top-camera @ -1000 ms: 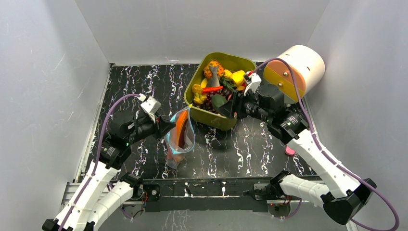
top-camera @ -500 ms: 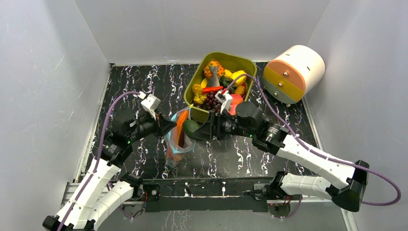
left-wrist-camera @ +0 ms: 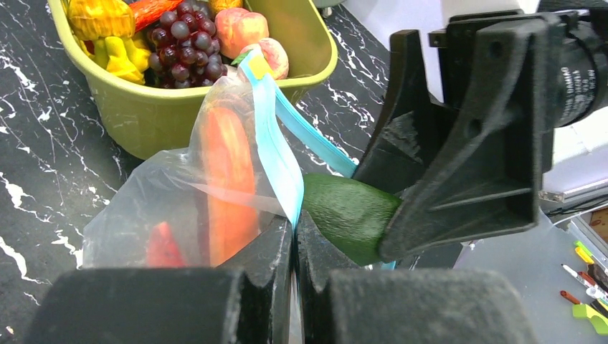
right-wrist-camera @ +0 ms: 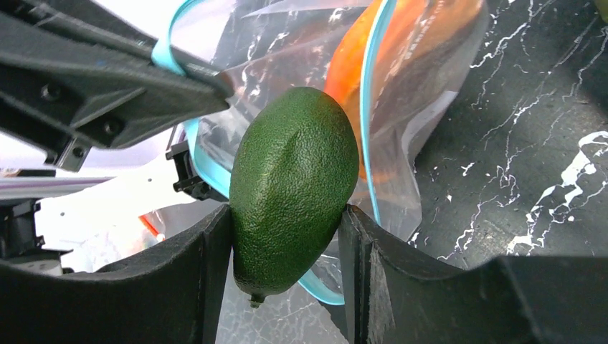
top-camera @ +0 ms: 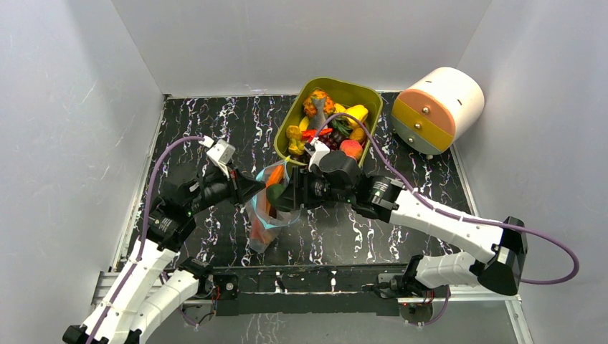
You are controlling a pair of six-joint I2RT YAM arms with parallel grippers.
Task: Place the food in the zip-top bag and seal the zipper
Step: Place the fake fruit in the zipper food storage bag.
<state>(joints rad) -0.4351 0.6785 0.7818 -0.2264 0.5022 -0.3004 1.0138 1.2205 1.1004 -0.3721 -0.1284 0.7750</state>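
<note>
The clear zip-top bag (top-camera: pixel 264 218) hangs at mid-table with its mouth open. My left gripper (top-camera: pixel 255 188) is shut on the bag's teal zipper strip (left-wrist-camera: pixel 276 154) and holds that rim up; the jaws pinch it in the left wrist view (left-wrist-camera: pixel 294 231). An orange piece (left-wrist-camera: pixel 226 172) and a red piece (left-wrist-camera: pixel 163 247) lie inside the bag. My right gripper (top-camera: pixel 278 198) is shut on a green toy avocado (right-wrist-camera: pixel 294 179) and holds it at the bag's mouth, between the two zipper strips (right-wrist-camera: pixel 373 107). The avocado also shows in the left wrist view (left-wrist-camera: pixel 350 213).
The olive-green tub (top-camera: pixel 362 89) with several more toy foods (top-camera: pixel 323 125) stands just behind the bag; its wall shows in the left wrist view (left-wrist-camera: pixel 143 122). A white drum with orange and yellow drawers (top-camera: pixel 437 107) lies at the back right. White walls enclose the table.
My right gripper has moved left from the tub to the bag's mouth with the avocado in it. My left gripper has kept its hold on the rim, shifting slightly.
</note>
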